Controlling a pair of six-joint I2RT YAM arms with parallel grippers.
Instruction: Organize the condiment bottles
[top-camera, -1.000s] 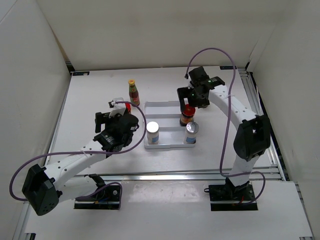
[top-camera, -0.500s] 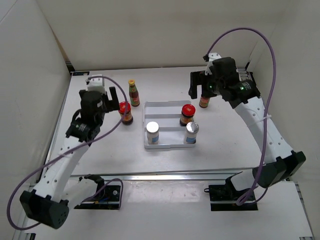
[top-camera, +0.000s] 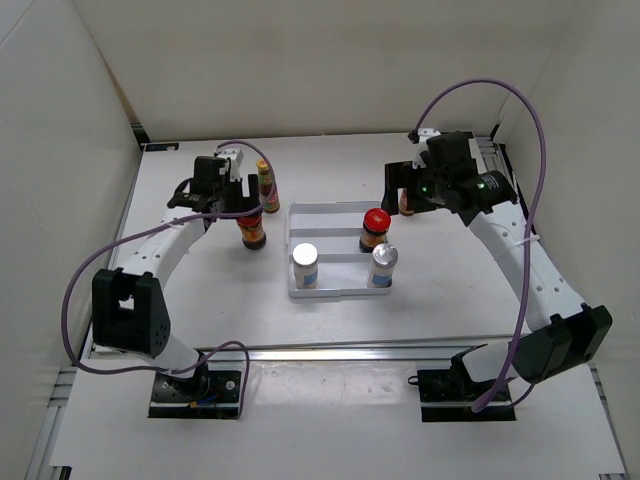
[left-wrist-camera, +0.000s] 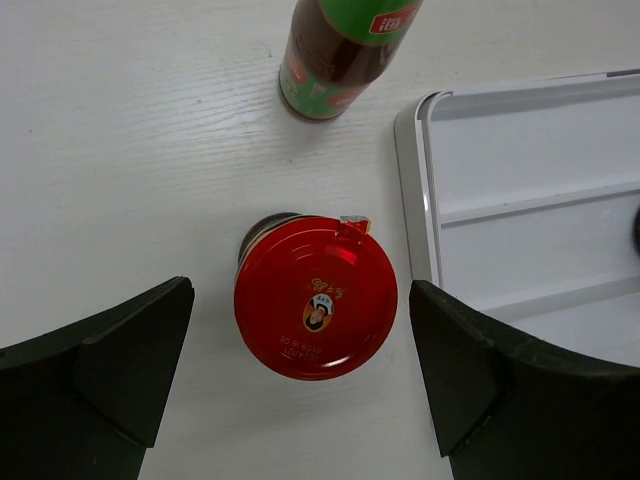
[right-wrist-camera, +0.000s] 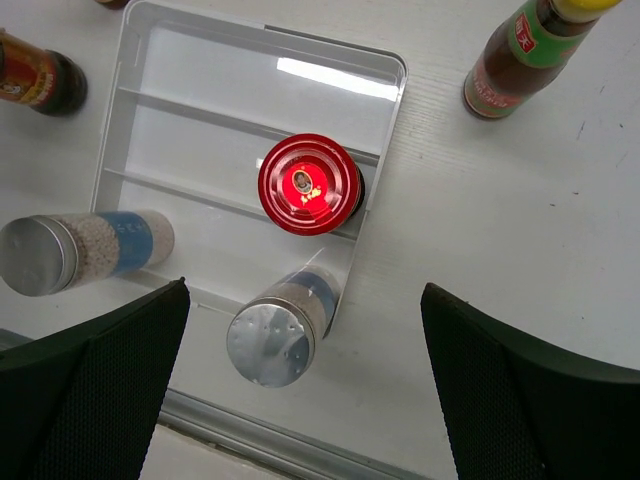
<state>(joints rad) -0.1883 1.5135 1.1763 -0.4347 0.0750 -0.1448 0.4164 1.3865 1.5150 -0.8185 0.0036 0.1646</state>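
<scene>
- A red-lidded jar (left-wrist-camera: 315, 297), squat, of dark glass, with a glossy round lid bearing a small portrait, stands upright between the left fingers (left-wrist-camera: 110, 370). These fingers are spread wide and touch neither side of it.
- Beyond those fingertips stands a slim dark bottle (left-wrist-camera: 340, 55) with a green label.
- A second red-lidded jar (right-wrist-camera: 310, 185) stands in the tray (right-wrist-camera: 260, 55), ahead of the right fingers (right-wrist-camera: 520, 400). These too are wide apart and hold nothing.
- Nearer those fingertips, a silver-capped shaker (right-wrist-camera: 60, 258) with a white body and a second shaker (right-wrist-camera: 270, 345) stand at opposite ends of the tray's near compartment.
- A second slim bottle (right-wrist-camera: 515, 60) stands off the tray, beyond the finger on the right of that view.
- That makes six bottles, two of each kind: three in the tray, three on the worktop (top-camera: 200, 290).
- The tray is white, rectangular, round-cornered and ridged into compartments.
- The worktop is matt white with a faint wood grain. A metal rail (top-camera: 330, 348) runs along its near edge, and plain white walls (top-camera: 300, 70) enclose it on three sides.
</scene>
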